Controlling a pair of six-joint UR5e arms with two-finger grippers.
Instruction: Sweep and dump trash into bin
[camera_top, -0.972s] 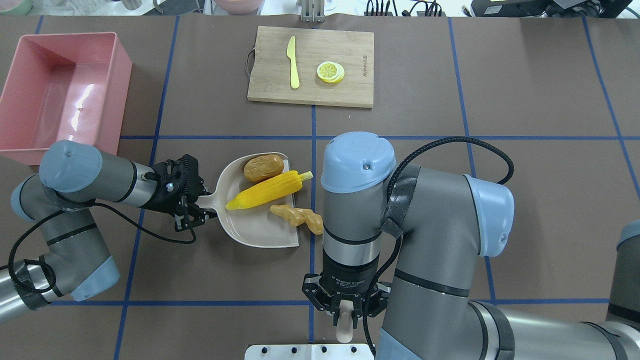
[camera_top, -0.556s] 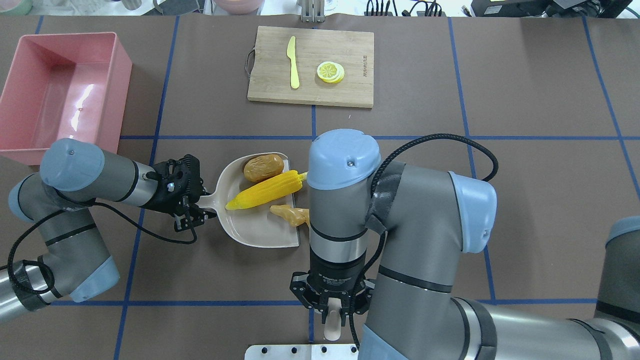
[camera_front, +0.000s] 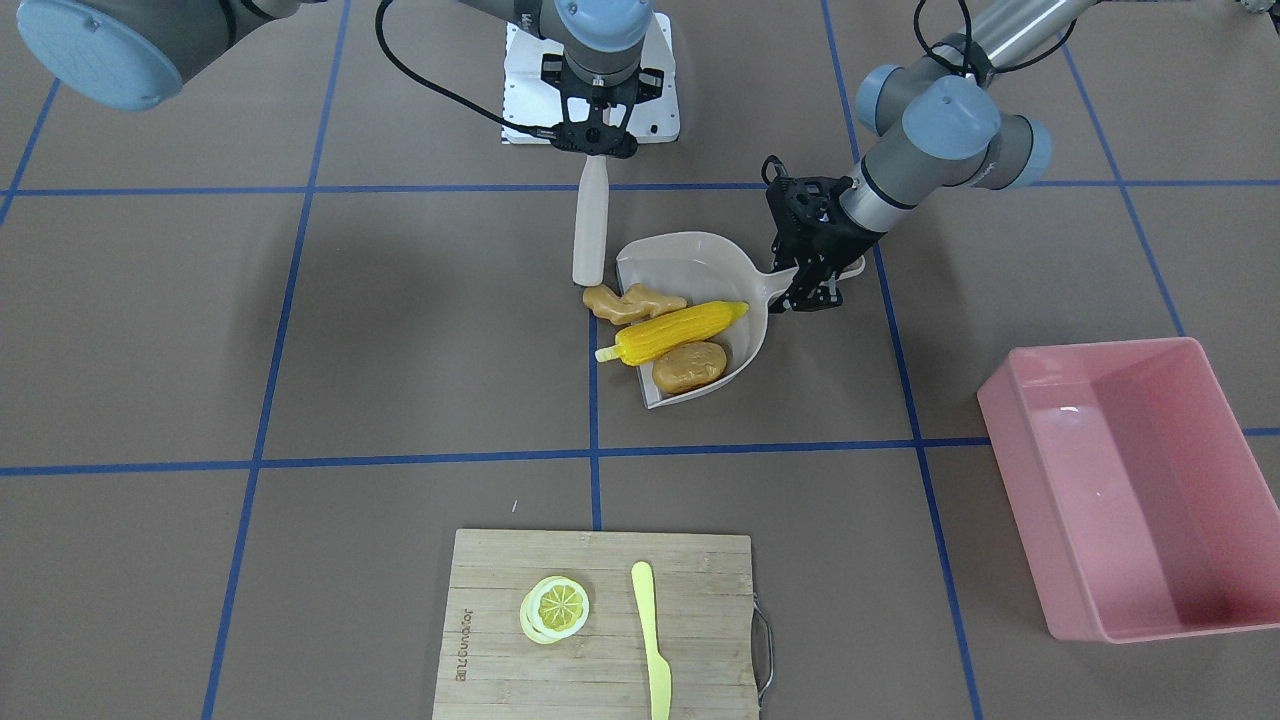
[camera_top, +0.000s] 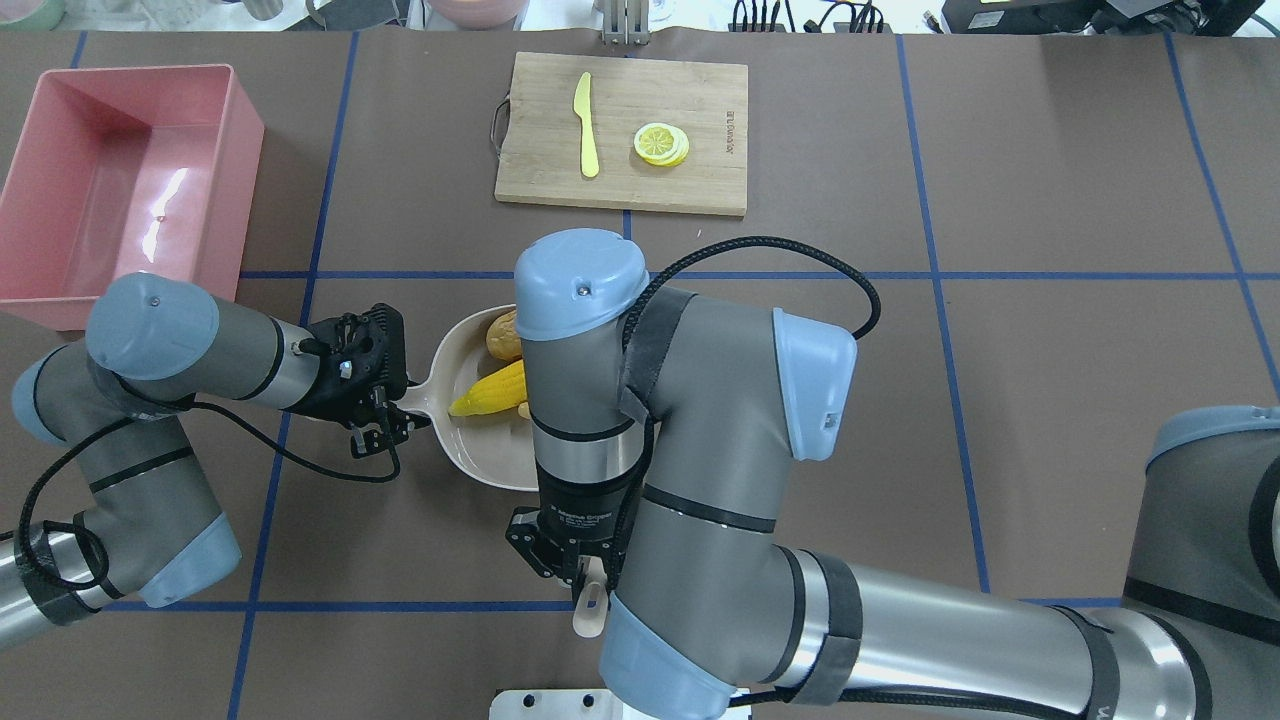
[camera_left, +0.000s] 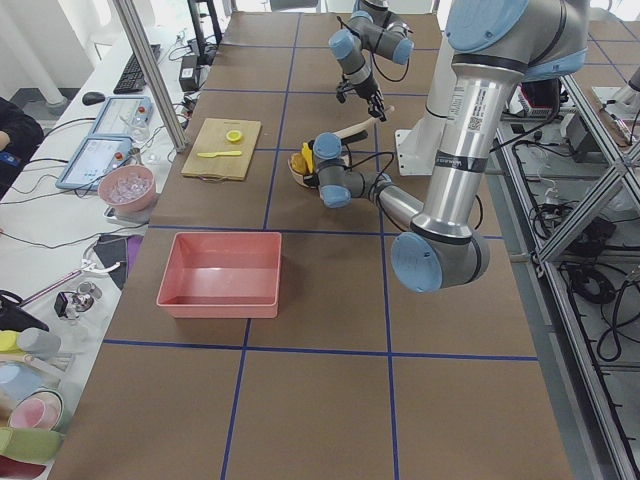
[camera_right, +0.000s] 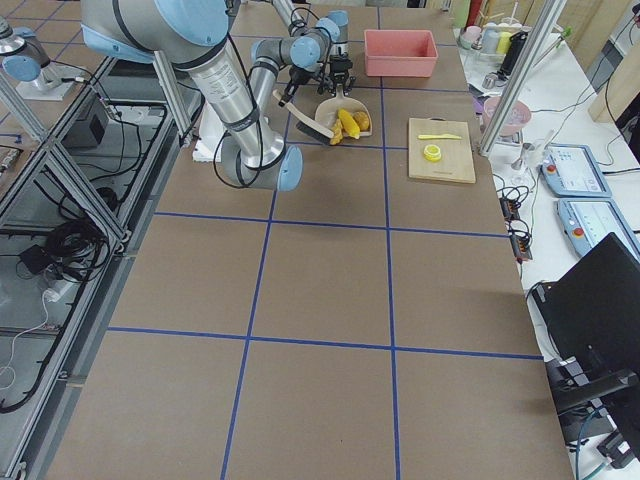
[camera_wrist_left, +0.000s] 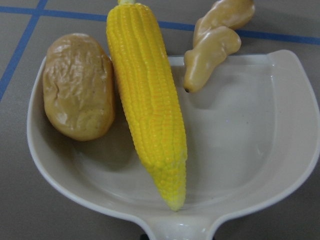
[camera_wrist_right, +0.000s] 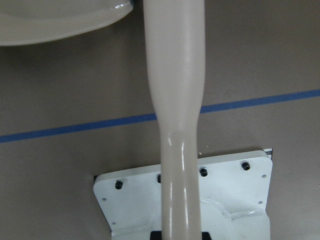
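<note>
Left gripper (camera_top: 393, 412) was partly open around the handle of the beige dustpan (camera_front: 680, 262), which rested on the table (camera_front: 300, 350). Right gripper (camera_front: 597, 145) gripped a beige sweeping tool (camera_front: 590, 230), its lower end against the ginger root (camera_front: 632, 302). That root straddled the pan's open lip, while the corn cob (camera_front: 680, 330) and potato (camera_front: 690, 366) lay inside. Well apart stood the pink bin (camera_front: 1025, 490).

Brown table (camera_front: 300, 350) gridded with blue tape (camera_front: 400, 464), flanked by an aluminium post (camera_left: 152, 75) and a white bench (camera_left: 40, 215) bearing tablets (camera_left: 95, 160).
</note>
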